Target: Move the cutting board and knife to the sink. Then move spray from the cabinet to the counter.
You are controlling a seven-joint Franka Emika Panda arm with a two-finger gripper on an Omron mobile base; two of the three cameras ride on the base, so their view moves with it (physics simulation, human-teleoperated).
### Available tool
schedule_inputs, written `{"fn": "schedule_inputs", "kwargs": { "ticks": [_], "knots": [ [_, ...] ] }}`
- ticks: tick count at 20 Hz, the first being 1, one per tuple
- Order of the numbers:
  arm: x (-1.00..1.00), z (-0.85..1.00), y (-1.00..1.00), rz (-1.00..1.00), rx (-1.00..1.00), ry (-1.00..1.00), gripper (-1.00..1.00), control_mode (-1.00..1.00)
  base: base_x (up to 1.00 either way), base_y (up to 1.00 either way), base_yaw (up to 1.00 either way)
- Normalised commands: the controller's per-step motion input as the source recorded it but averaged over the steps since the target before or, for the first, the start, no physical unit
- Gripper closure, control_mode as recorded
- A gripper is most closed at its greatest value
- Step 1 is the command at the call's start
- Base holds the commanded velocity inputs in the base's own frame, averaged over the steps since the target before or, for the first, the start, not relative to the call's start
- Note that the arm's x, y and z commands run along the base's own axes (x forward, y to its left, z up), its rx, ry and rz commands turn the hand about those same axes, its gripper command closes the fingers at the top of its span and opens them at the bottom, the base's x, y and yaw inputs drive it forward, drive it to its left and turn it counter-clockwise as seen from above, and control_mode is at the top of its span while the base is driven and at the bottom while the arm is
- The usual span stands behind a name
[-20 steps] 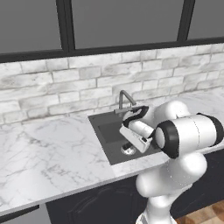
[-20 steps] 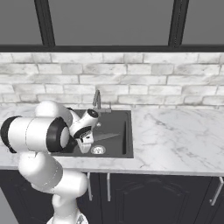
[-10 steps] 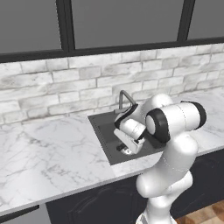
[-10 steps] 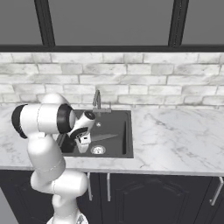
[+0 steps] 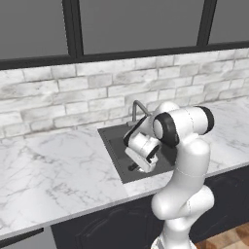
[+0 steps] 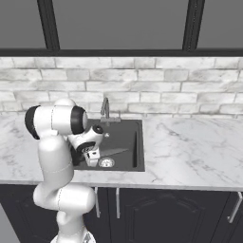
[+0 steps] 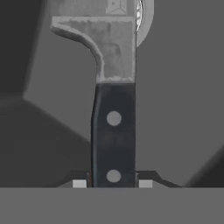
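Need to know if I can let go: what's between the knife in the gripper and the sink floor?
Nothing. In the hand view the knife hangs in the gripper over bare sink floor, with the drain past the blade.

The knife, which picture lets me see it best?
The hand view: the knife fills it, black handle between the claw tips, grey blade pointing away over the sink. The right base view shows its blade small and faint. In the left base view I cannot make it out.
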Motion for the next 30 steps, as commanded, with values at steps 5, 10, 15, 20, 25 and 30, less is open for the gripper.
{"fn": "schedule_inputs", "kwargs": {
  "ticks": [5,10,15,20,25,30],
  "knots": [
    [0.00,-0.15,0.01,0.00,-0.09,0.00,1.00,-1.00,0.00,0.00,0.00],
    [0.00,-0.38,0.02,0.00,-0.17,0.00,1.00,-1.00,0.00,0.00,0.00],
    [0.00,-0.15,0.00,0.00,-0.07,0.00,1.00,-1.00,0.00,0.00,0.00],
    [0.00,0.01,0.00,0.00,0.00,0.00,-1.00,-1.00,0.00,0.00,0.00],
    [0.00,0.87,0.01,-0.02,0.00,-0.16,-1.00,-1.00,0.00,0.00,0.00],
    [-0.05,1.00,0.00,-0.05,0.00,-0.24,-1.00,-1.00,0.00,0.00,0.00]
  ]
}}
